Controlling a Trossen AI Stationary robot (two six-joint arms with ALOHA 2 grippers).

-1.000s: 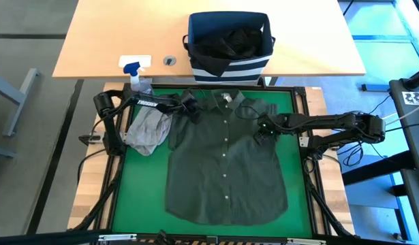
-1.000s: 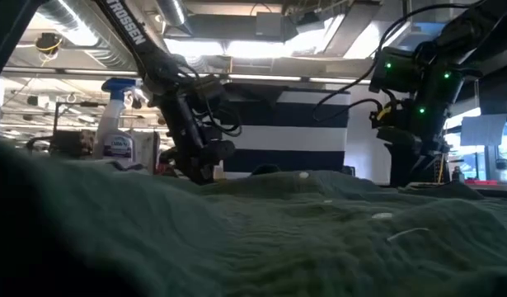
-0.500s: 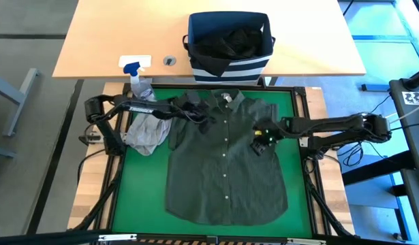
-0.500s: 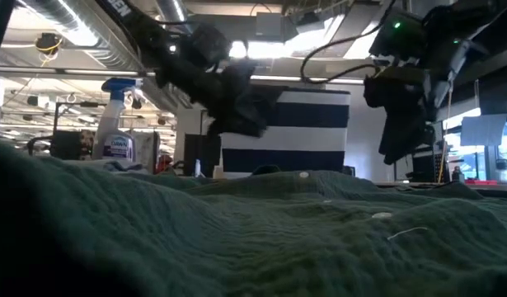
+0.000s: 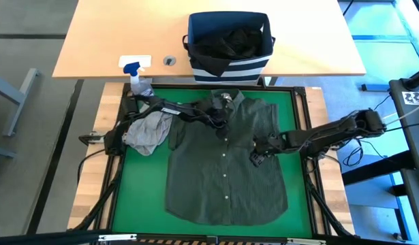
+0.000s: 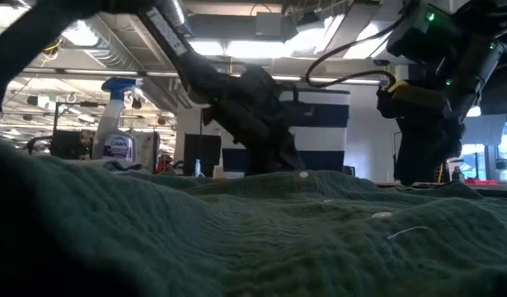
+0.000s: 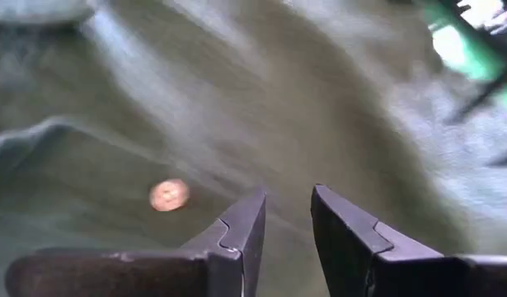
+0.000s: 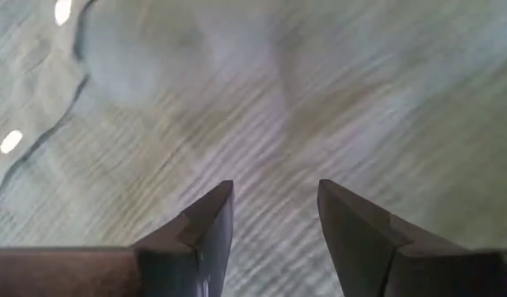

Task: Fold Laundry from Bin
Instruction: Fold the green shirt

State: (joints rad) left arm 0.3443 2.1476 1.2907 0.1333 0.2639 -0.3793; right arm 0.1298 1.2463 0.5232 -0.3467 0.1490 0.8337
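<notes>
A dark olive green shirt (image 5: 226,163) lies spread flat on the green mat (image 5: 137,177), collar toward the far edge. A light grey garment (image 5: 149,131) lies crumpled on the mat beside the shirt's left sleeve. The navy striped bin (image 5: 229,42) stands on the wooden table beyond the mat, with a black garment (image 5: 229,39) inside. My left gripper (image 5: 220,123) (image 7: 288,194) is open over the shirt's button line just below the collar; a button (image 7: 169,195) shows beside it. My right gripper (image 5: 257,154) (image 8: 274,186) is open over the shirt's right half. Nothing is between either pair of fingers.
A clear spray bottle with a blue nozzle (image 5: 136,76) stands at the mat's far left corner, close to the left arm. The mat's black frame (image 5: 306,116) runs around the work area. The wooden table (image 5: 114,41) lies behind it.
My left gripper has swung from the shirt's left shoulder toward the table's right, tipping less steeply, and now is over the button line below the collar. My right gripper has moved toward the near edge over the shirt's right half. The shirt has stayed flat.
</notes>
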